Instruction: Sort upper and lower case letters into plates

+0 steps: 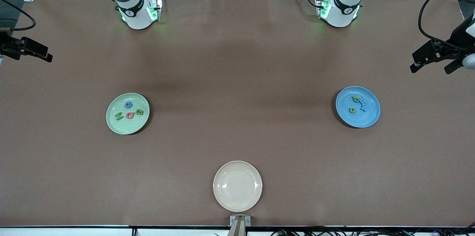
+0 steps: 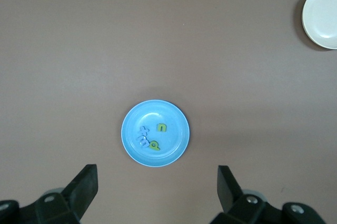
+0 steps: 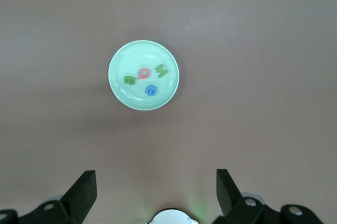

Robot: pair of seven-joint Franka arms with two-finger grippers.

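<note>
Sorting appears done: letters (image 1: 128, 112) lie in both plates (image 1: 115, 123); left gripper (image 1: 432, 58) and right gripper (image 1: 31, 51) are held apart, empty, best kept clear.

In the front view the left gripper (image 1: 432, 61) and the right gripper (image 1: 28, 51) are each cut off by the picture's edge, so only dark parts of them show. In both wrist views the jaws stand wide apart, their lower parts cropped. Ahead of the left jaws, the pale blue letters (image 2: 143, 135) on the blue plate (image 2: 176, 116) overlap and cannot be read. The cream plate (image 2: 322, 11) is clipped at the frame's edge.
</note>
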